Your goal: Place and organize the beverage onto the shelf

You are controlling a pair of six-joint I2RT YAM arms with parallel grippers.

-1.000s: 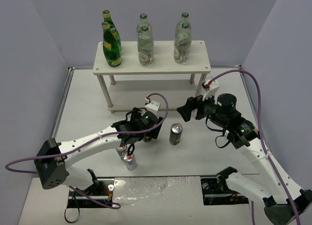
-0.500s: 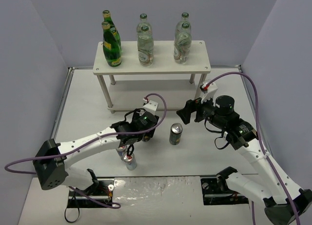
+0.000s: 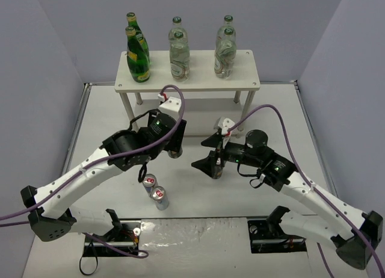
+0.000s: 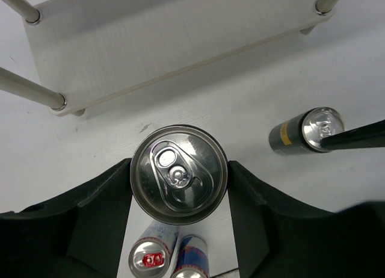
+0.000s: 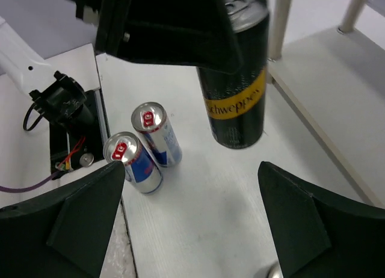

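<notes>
Gripping a black can (image 5: 237,91) clear of the counter (image 3: 108,127), the left hand (image 3: 173,148) is hovering before the shelf (image 3: 192,79); the right hand (image 5: 189,224) is gaping wide beside the second can (image 4: 304,132), standing on the counter.

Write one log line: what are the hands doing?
left gripper: shut on black can, raised near shelf | right gripper: open, at second black can | table: two silver cans | shelf top: six bottles

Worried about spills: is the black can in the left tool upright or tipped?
Upright. The black can with a yellow band sits vertical in the left tool, and the left wrist view looks squarely down on its lid.
</notes>
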